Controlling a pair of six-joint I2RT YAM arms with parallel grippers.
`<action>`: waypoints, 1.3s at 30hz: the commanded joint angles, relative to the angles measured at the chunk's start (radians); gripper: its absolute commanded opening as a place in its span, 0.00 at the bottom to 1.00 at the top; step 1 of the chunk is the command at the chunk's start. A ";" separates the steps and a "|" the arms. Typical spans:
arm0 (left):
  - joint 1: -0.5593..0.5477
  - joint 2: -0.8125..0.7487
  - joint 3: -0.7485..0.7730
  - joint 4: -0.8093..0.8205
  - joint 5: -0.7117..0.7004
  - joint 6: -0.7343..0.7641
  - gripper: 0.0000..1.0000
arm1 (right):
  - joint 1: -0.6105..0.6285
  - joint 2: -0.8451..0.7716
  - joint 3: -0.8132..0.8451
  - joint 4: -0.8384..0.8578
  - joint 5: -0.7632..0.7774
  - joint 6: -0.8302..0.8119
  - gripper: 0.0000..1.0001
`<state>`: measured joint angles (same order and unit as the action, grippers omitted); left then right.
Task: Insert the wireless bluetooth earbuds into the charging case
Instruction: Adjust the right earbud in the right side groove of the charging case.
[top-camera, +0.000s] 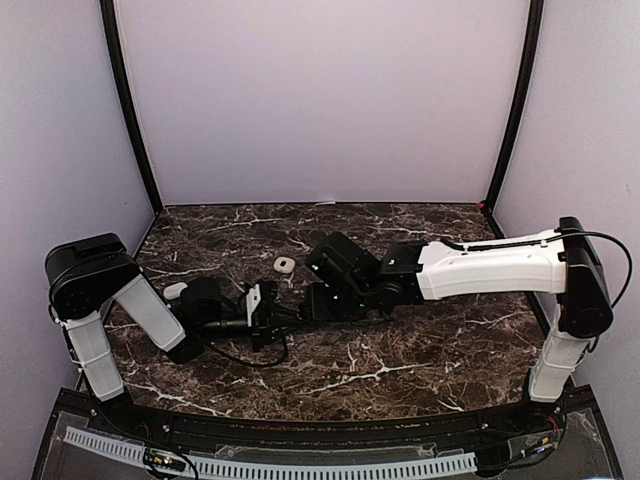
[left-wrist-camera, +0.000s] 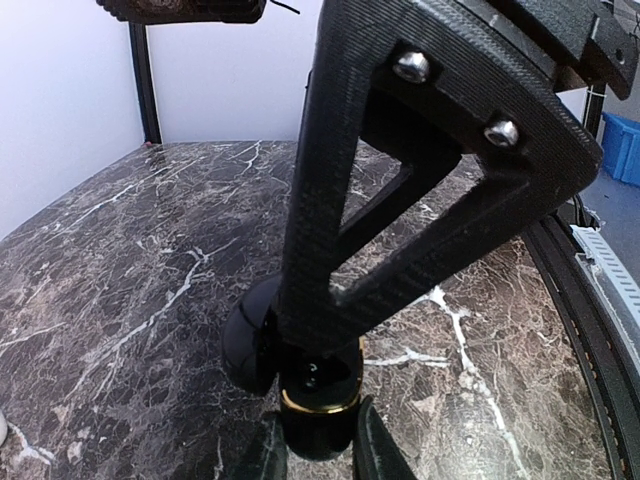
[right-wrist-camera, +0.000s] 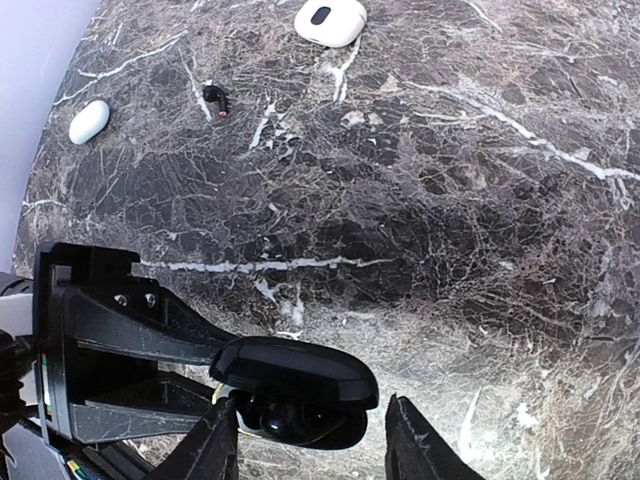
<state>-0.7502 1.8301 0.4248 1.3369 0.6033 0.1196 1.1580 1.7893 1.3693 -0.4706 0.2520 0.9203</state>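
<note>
The charging case is black with a gold rim, and its lid stands open. My left gripper is shut on the case's lower body well above the marble. My right gripper is open, one finger on each side of the case without touching it. A dark rounded shape sits inside the case; I cannot tell what it is. Far from both grippers, a tiny dark earbud with a red tip lies on the table. In the top view the two grippers meet mid-table.
A white rounded piece with a dark oval hole lies behind the grippers. A small white oval piece rests near the table's left edge. My right gripper's black finger frame fills much of the left wrist view. Purple walls enclose the marble table.
</note>
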 joint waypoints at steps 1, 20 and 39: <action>-0.005 -0.038 -0.011 0.047 0.007 -0.011 0.00 | -0.009 -0.013 -0.017 0.023 -0.009 -0.006 0.47; -0.005 -0.035 -0.013 0.062 0.016 -0.020 0.00 | -0.027 -0.087 -0.076 0.042 -0.010 0.005 0.36; -0.002 -0.027 -0.016 0.089 0.020 -0.042 0.00 | -0.033 -0.130 -0.114 0.097 -0.069 -0.128 0.34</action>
<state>-0.7502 1.8301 0.4236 1.3685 0.6094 0.0975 1.1294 1.7191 1.2839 -0.4324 0.2188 0.8841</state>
